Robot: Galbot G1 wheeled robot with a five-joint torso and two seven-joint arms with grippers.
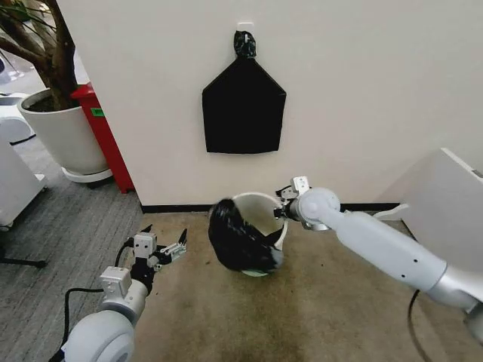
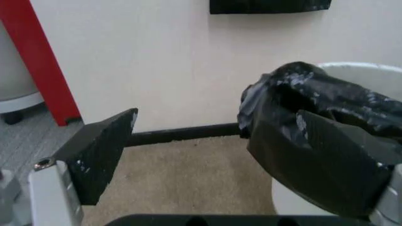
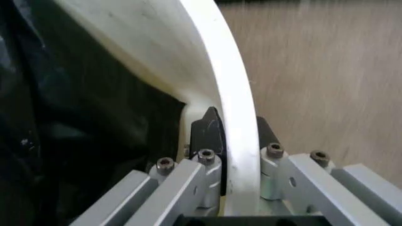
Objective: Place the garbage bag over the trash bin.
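Right now your trash bin (image 1: 266, 207) sits on the tan carpet (image 1: 317, 317) just in front of the cream wall (image 1: 362, 90), below the flat black bag (image 1: 243, 107) hung there. Garbage bag (image 1: 238, 237) is draped over the bin's rim on the side toward your left arm, bunched and spilling down the outside, with part tucked inside the bin; the far rim toward the wall is bare.

Your right gripper (image 1: 284, 205) is at the bin's rim on the side away from the bag bulk. In the right wrist view the fingers (image 3: 207, 132) straddle the white rim (image 3: 232, 117), one inside and one outside, clamped on the bin wall, black plastic (image 3: 75, 122) beside the inner finger.

Your left gripper (image 1: 162, 245) is held well above the carpet, near the bin but apart from it, jaws spread wide and holding nothing. Its wrist view shows both black pads (image 2: 100, 155) with the bagged bin (image 2: 351, 75) behind one of them.

White plant pot (image 1: 64, 132) and red stand (image 1: 106, 136) sit well off beyond the left arm.
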